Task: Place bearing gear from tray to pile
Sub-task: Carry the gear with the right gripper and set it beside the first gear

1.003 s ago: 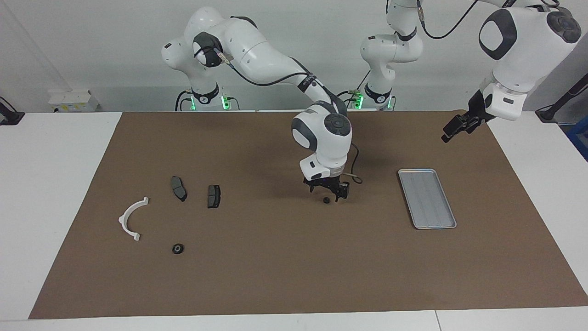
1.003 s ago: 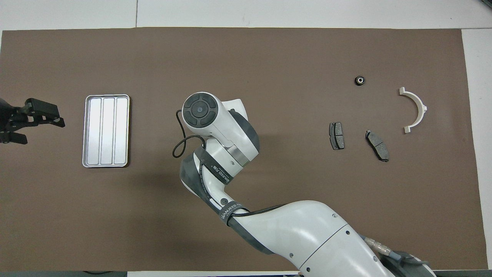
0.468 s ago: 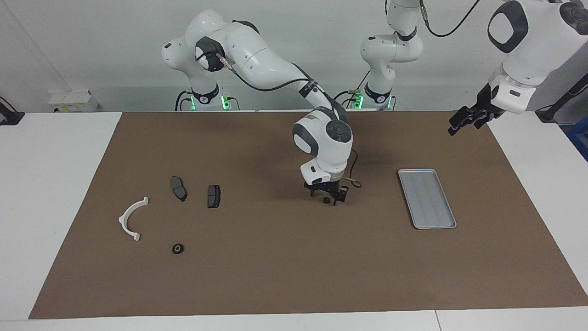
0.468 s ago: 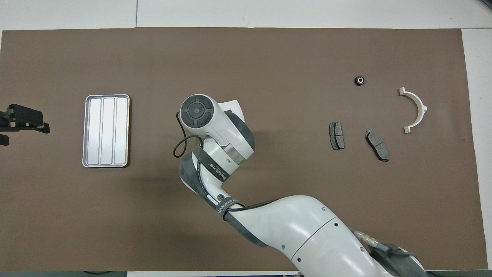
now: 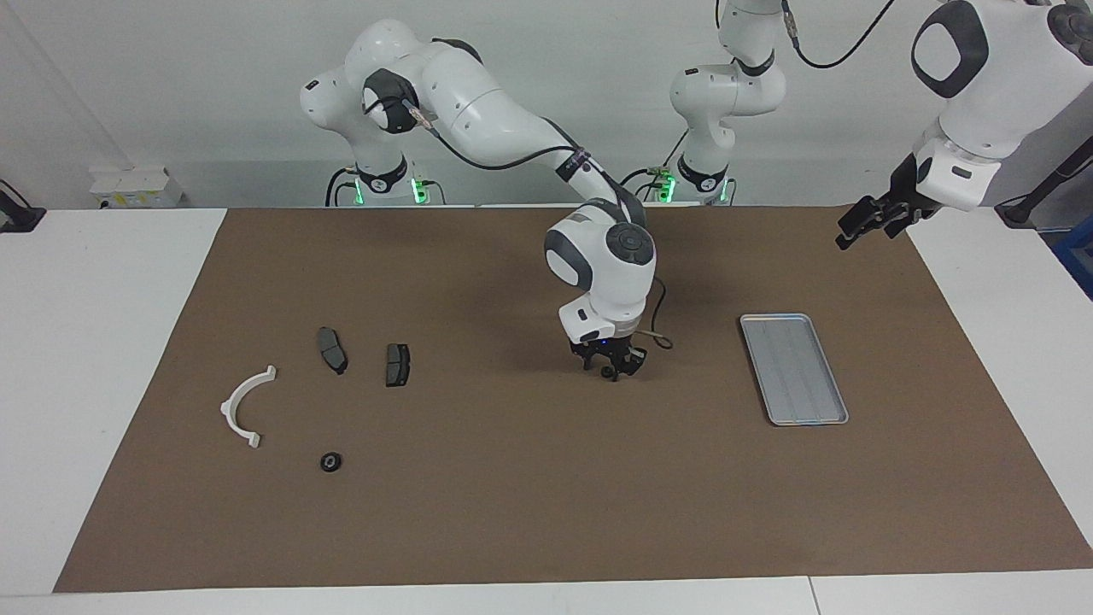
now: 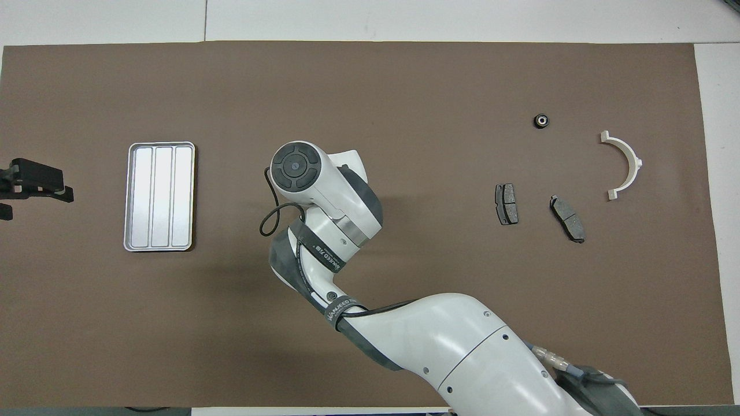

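Observation:
My right gripper (image 5: 609, 368) is down on the brown mat in the middle of the table. Its fingers are drawn in on a small black bearing gear (image 5: 607, 373) that rests on the mat. In the overhead view the right arm's wrist hides that gear. The silver tray (image 5: 794, 367) (image 6: 160, 196) lies bare toward the left arm's end. The pile sits toward the right arm's end: a white bracket (image 5: 246, 406) (image 6: 625, 164), two dark brake pads (image 5: 332, 349) (image 5: 397, 364) and a second black gear (image 5: 330, 462) (image 6: 540, 121). My left gripper (image 5: 864, 225) (image 6: 26, 193) waits open and empty, raised over the mat's edge.
A brown mat (image 5: 512, 512) covers most of the white table. The right arm (image 6: 404, 335) stretches across the mat's middle. A black cable loops beside its wrist (image 5: 657, 329).
The right gripper sank onto the mat and its fingers closed in on the gear. The left gripper rose and drew away from the tray toward the mat's edge.

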Motion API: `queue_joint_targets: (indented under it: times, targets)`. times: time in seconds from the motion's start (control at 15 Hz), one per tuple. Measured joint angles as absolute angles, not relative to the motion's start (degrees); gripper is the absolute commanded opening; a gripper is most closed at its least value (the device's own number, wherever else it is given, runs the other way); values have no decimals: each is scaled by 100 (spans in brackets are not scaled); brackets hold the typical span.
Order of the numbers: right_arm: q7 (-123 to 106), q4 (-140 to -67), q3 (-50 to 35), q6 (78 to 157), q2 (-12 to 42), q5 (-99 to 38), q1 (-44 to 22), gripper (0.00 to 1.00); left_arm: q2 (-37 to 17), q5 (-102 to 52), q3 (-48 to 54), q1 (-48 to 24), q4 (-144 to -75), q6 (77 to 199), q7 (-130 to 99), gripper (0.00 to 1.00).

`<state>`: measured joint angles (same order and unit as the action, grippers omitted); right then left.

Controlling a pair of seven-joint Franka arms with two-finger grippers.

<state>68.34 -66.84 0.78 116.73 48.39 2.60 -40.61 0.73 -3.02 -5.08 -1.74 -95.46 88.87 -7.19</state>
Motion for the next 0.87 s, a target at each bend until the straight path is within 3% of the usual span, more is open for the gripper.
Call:
queue_joint_targets:
  times: [0.13,0.6,0.87]
  targets:
    - [6836,-6658,78,11672,4838,260,-4061,0,73,-298,-401,-174,-9513,8870,-718,100]
    - [6803,-6623,120,11605,4839,277,-4020,0,72,-281,-361,-173,-9203,8760,-718,100]
    - [5576,-6352,197,10793,4608,338,-3505,0,72,-281,-338,-174,-9203,8724,-718,100]
